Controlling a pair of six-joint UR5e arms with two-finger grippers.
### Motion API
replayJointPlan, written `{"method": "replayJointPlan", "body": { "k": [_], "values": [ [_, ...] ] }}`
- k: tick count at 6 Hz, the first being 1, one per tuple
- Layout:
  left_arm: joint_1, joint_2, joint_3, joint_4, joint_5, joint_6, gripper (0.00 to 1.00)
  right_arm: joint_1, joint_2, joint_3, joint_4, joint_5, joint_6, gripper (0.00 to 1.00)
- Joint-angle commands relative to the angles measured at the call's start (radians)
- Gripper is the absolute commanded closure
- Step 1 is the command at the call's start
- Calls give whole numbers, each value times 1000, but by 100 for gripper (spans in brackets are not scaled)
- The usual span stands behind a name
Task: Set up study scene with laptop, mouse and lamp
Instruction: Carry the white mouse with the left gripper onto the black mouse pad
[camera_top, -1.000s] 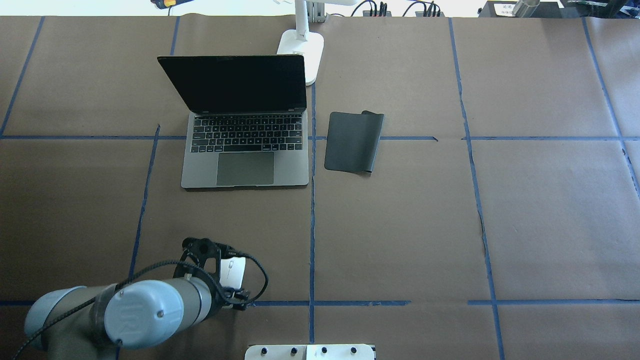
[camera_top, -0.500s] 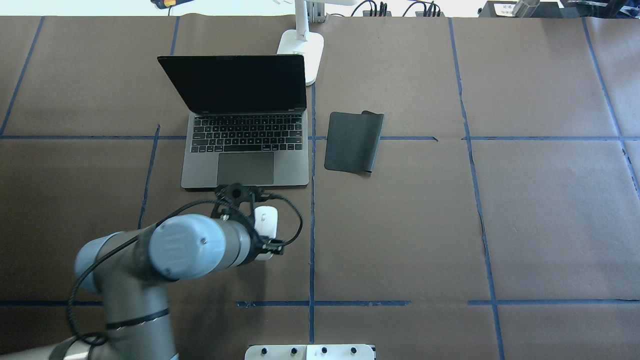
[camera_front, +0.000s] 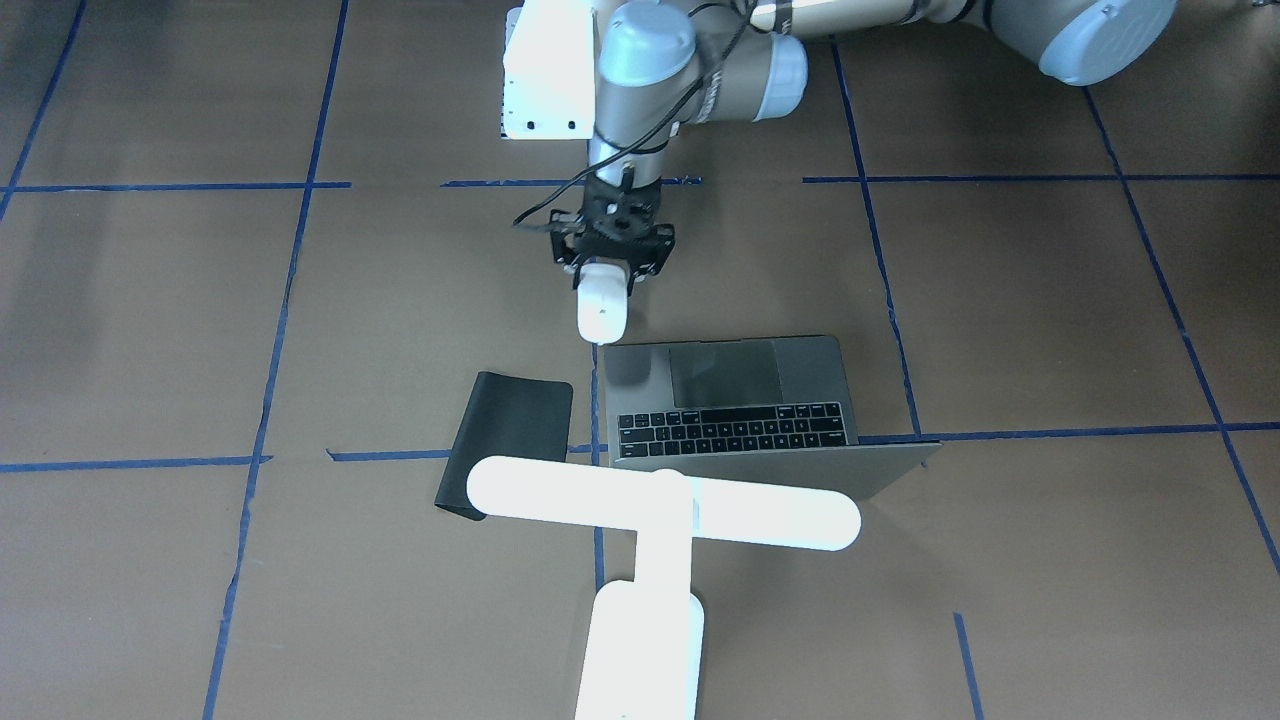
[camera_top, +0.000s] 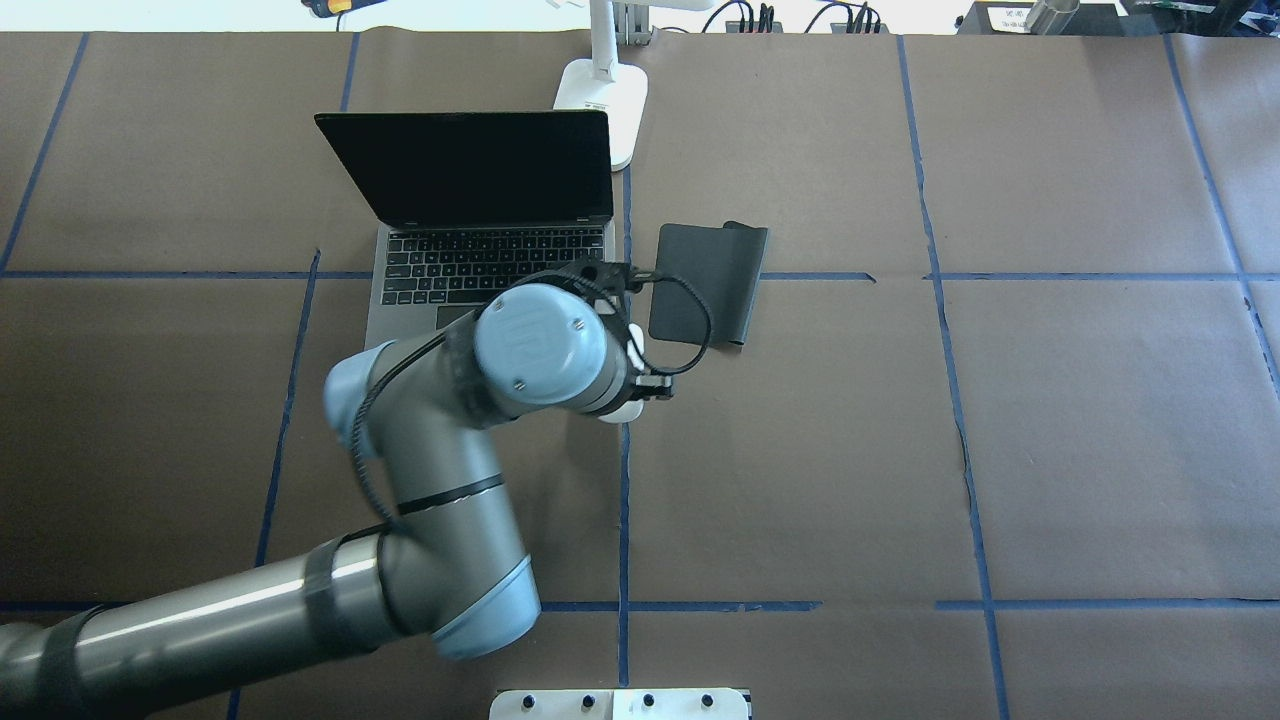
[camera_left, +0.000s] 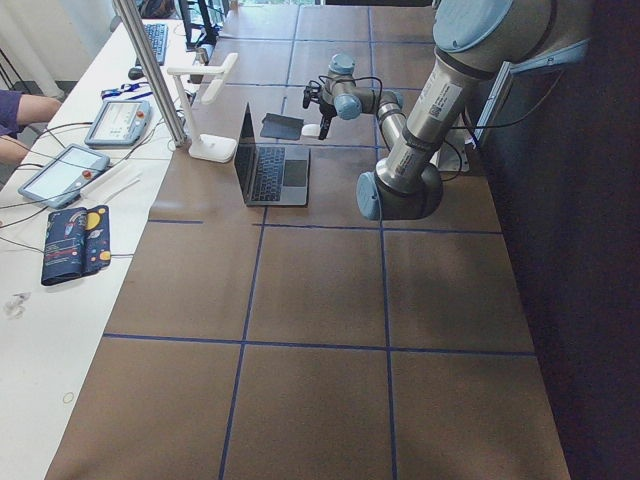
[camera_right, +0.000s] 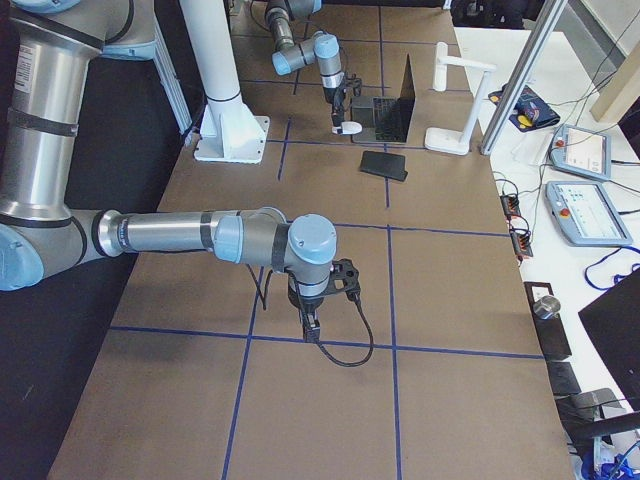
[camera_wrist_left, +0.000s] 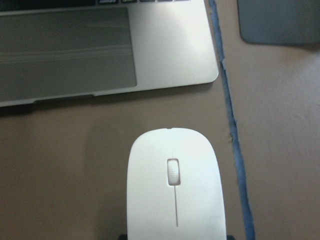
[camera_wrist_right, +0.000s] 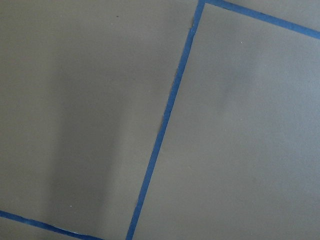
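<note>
Mouse (camera_front: 603, 315) is held by the left gripper (camera_front: 610, 258), whose jaws are closed on its rear end. It hangs just short of the front right corner of the laptop (camera_front: 815, 370), not touching it. Over the last second the left arm has carried it from near the robot-side edge of the tabletop (camera_front: 1000, 300) toward the middle, closing on the laptop. The mat (camera_front: 510, 420) lies just beyond, to the laptop's right, with nothing on it. The lamp (camera_front: 660, 515) stands behind the open laptop by the far edge. Laptop and lamp look placed, so the mouse seems the last piece, probably bound for the mat: a short carry forward and right, then a lowering. The right gripper (camera_right: 312, 328) hovers over tabletop toward the right edge; whether it is open I cannot tell.
</note>
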Motion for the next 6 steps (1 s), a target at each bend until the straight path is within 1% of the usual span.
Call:
{"method": "replayJointPlan", "body": {
  "k": [1, 2, 3, 4, 5, 6],
  "values": [
    [-57, -231, 305, -28, -46, 12, 92, 0, 0, -9, 0, 0, 0, 0],
    [-65, -328, 481, -92, -48, 13, 92, 0, 0, -10, 0, -1, 0, 0],
    [-66, -402, 638, -185, -48, 12, 92, 0, 0, -15, 0, -1, -1, 0],
    [-66, -454, 736, -229, -48, 9, 92, 0, 0, -16, 0, -1, 0, 0],
    [-66, -462, 757, -232, -51, 9, 74, 0, 0, -16, 0, -1, 0, 0],
    [-86, -464, 757, -232, -113, 56, 1, 0, 3, -16, 0, -1, 0, 0]
  ]
}}
